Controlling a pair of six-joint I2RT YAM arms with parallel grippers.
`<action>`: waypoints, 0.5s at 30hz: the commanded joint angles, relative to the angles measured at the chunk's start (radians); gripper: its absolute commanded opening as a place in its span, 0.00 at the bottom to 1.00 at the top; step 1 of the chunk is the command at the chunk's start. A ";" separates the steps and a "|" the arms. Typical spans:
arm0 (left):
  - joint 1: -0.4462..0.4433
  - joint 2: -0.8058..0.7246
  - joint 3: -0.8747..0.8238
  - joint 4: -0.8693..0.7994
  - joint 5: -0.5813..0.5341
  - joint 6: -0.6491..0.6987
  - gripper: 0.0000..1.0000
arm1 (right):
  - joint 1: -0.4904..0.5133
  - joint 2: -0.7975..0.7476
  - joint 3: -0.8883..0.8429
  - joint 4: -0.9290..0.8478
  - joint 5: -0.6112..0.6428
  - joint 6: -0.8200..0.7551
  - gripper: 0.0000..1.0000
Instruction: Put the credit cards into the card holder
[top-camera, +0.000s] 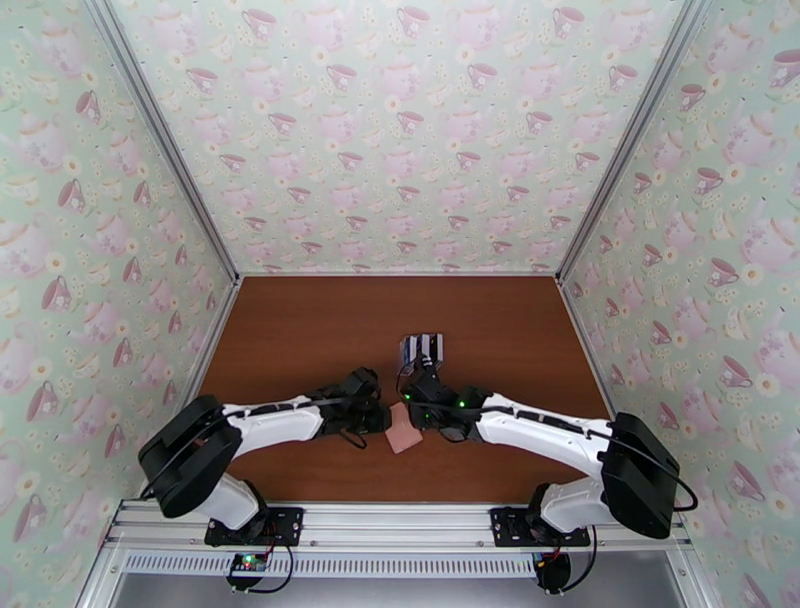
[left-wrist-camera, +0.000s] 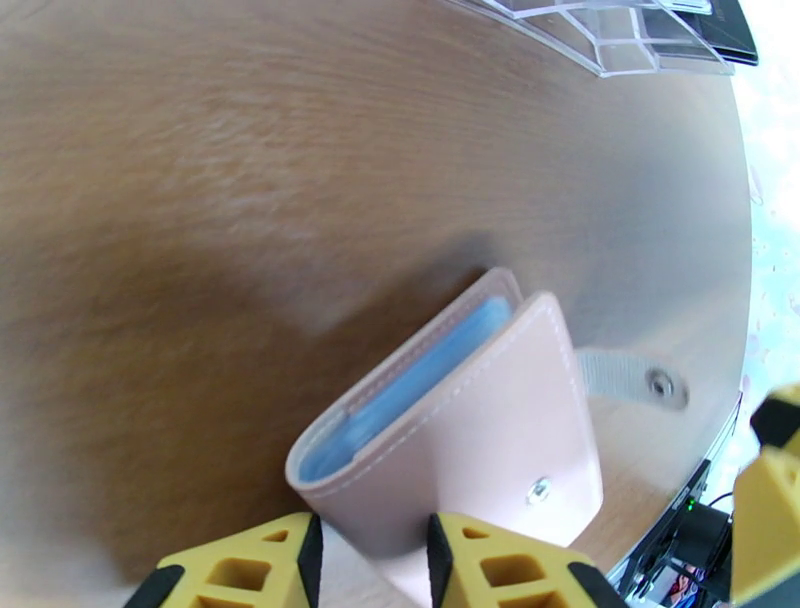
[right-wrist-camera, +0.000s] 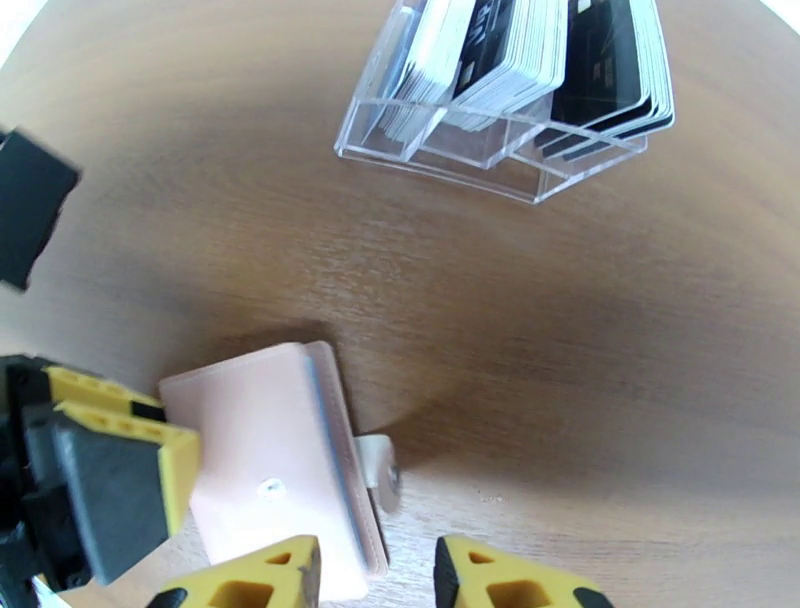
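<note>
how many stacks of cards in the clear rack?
3, side by side in the right wrist view: a mostly white stack at image left, a mixed stack in the middle, a mostly black stack at image right. Some cards may be hidden.

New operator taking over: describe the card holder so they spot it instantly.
Start at the brown table, near half, midway across. The card holder is the small dusty-pink folded wallet there; the clear rack beyond it holds black and white cards.

No legible text, apparently.
</note>
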 joint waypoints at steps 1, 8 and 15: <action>-0.005 0.049 0.051 -0.007 0.026 0.025 0.35 | -0.012 -0.033 -0.016 0.021 -0.034 0.000 0.36; -0.006 0.092 0.115 -0.031 0.041 0.055 0.35 | -0.038 -0.051 -0.047 0.012 -0.044 0.013 0.35; -0.010 0.044 0.086 -0.059 0.042 0.050 0.35 | -0.044 -0.051 -0.081 0.031 -0.075 0.029 0.33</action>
